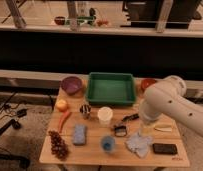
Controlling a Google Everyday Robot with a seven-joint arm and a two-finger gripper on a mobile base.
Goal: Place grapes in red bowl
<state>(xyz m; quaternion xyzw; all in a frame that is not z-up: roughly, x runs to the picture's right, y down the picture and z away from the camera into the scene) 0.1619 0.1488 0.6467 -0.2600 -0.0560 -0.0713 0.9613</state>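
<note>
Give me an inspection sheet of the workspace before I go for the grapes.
surface: wooden table, crowded.
job's things: grapes at its near left corner, untouched; red bowl at the back right, partly behind the arm.
clutter: purple bowl, green tray, carrot, white cup, blue sponge, blue cup, cloth.
hand: open, empty, well above the table's right side by the cloth, far from the grapes.
cables: dark cables on the floor at left.
surroundings: long counter behind the table.
</note>
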